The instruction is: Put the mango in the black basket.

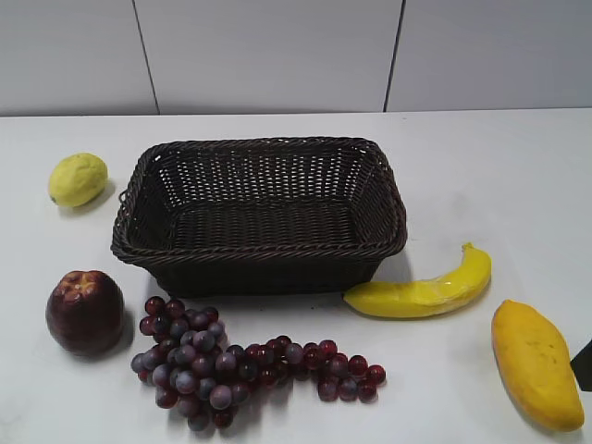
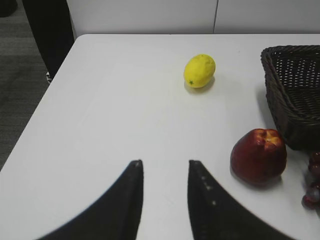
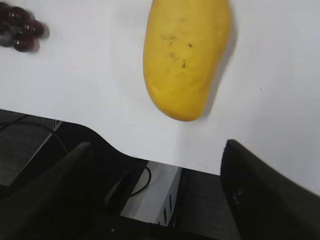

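The mango [image 1: 536, 363] lies right of the black basket [image 1: 262, 211]; both the right gripper [image 3: 160, 185] and the left gripper [image 2: 165, 175] hang with fingers apart.

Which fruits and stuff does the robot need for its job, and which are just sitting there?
Needed for the job:
- the mango, lying on the table near the right gripper
- the black basket, with nothing in it yet

Just lying about:
- the lemon
- the banana
- the red apple
- the grapes
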